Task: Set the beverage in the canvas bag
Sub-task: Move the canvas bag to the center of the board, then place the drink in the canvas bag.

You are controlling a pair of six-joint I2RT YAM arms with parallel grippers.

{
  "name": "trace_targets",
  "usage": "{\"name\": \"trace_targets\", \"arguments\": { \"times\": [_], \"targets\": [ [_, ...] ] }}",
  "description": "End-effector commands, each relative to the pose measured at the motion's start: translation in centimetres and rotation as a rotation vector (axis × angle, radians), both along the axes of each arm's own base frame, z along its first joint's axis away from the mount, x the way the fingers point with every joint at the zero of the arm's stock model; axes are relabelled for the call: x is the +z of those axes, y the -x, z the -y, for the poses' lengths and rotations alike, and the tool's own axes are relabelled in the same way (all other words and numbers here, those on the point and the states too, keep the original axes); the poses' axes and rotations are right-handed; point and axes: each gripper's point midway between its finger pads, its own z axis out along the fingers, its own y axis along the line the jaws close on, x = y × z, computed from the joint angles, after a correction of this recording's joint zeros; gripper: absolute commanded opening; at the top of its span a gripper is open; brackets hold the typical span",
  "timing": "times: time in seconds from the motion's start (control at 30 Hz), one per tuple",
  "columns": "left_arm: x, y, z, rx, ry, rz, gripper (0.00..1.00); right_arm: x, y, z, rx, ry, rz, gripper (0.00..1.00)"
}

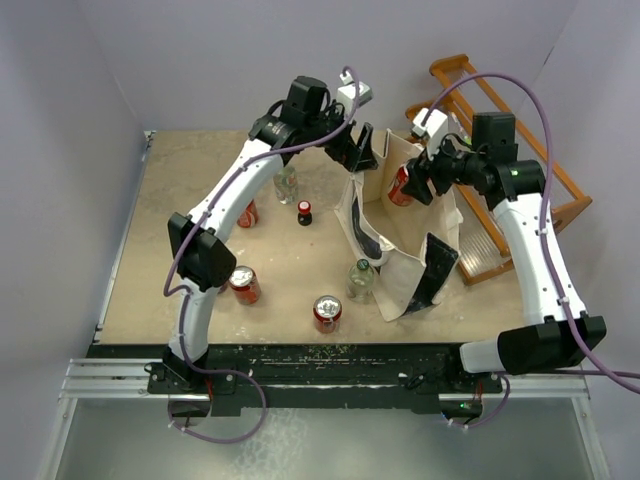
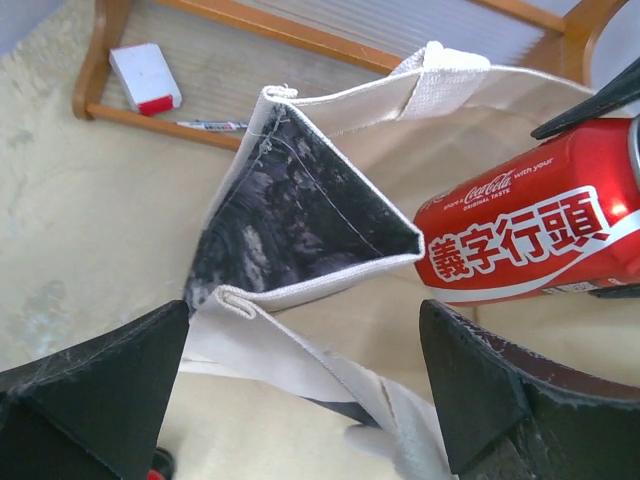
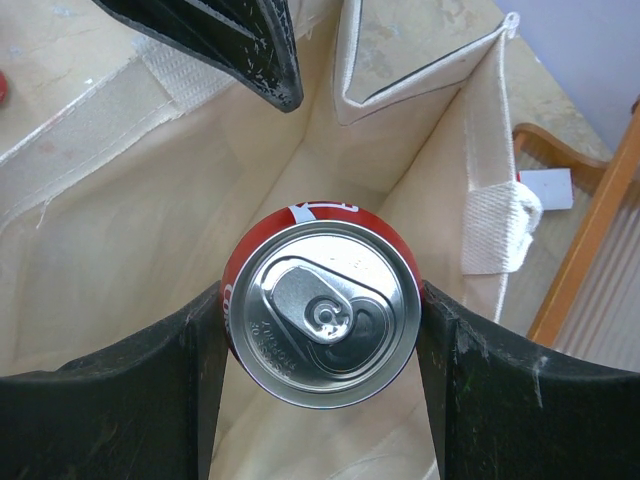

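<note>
The cream canvas bag (image 1: pixel 400 262) stands open at the table's right centre, with its black end panel towards the front. My right gripper (image 1: pixel 418 186) is shut on a red Coca-Cola can (image 1: pixel 402 186) and holds it tilted over the bag's open mouth. In the right wrist view the can's silver top (image 3: pixel 320 315) sits between my fingers, with the bag's inner walls (image 3: pixel 120 230) below. My left gripper (image 1: pixel 357 152) is at the bag's left rim. In the left wrist view its jaws stand wide apart (image 2: pixel 300 390) with the bag's folded rim lying between them, and the can (image 2: pixel 530 230) shows at right.
An orange wooden rack (image 1: pixel 464 128) stands behind and right of the bag. On the table to the left are three red cans (image 1: pixel 245 285) (image 1: pixel 327 313) (image 1: pixel 248 213), two glass bottles (image 1: pixel 361 280) (image 1: pixel 286 183) and a small dark bottle (image 1: pixel 304 213).
</note>
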Motion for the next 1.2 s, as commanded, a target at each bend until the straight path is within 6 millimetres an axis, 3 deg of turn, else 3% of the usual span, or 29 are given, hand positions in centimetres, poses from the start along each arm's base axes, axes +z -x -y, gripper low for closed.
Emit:
{"name": "trace_targets", "arguments": {
  "times": [0.0, 0.3, 0.53, 0.6, 0.73, 0.83, 0.93, 1.17],
  "targets": [
    [3.3, -0.6, 0.7, -0.094, 0.022, 0.253, 0.99, 2.4, -0.1, -1.4, 0.060, -0.055, 0.105, 0.00],
    [2.5, 0.4, 2.6, -0.267, 0.041, 0.327, 0.99, 1.6, 0.7, -1.9, 0.052, -0.092, 0.081, 0.00],
    [1.9, -0.6, 3.0, -0.195, 0.039, 0.301, 0.68, 0.9, -0.8, -1.9, 0.022, -0.052, 0.117, 0.00],
    [1.8, -1.3, 2.6, -0.137, 0.030, 0.295, 0.60, 0.8, -1.3, -2.0, 0.025, -0.034, 0.129, 0.00],
    [1.3, -2.6, 1.6, -0.005, 0.013, 0.256, 0.35, 0.5, -2.4, -2.3, 0.032, -0.013, 0.155, 0.00],
    [1.1, -2.9, 1.2, 0.054, 0.015, 0.217, 0.24, 0.0, -3.3, -2.4, 0.032, -0.003, 0.190, 0.00],
    [0.9, -2.9, 1.0, 0.092, 0.023, 0.180, 0.17, -0.6, -4.0, -2.7, 0.041, 0.002, 0.210, 0.00],
    [1.1, -1.0, 1.9, -0.018, 0.077, 0.180, 0.19, -3.1, -5.7, -3.3, 0.048, 0.030, 0.180, 0.00]
  ]
}}
